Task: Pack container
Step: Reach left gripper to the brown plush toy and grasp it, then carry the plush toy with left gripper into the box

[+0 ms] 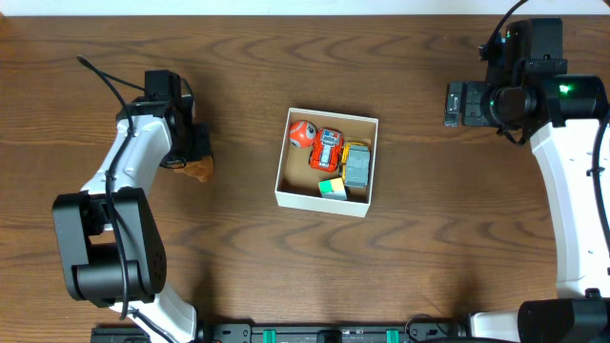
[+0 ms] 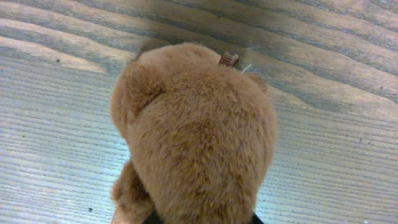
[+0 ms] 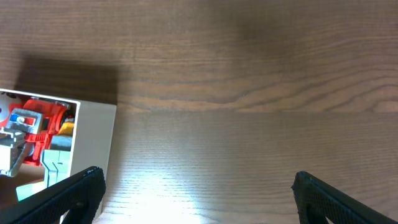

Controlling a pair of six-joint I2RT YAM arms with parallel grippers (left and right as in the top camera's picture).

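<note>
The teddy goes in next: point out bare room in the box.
Inside the box, bare floor along the left wall, below the orange toy; a smaller patch in the top right corner. Centre and right are crowded with toys.

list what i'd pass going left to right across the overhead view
left arm → brown plush toy → container, holding in turn an orange round toy, a red toy vehicle and a grey block toy → right arm
</note>
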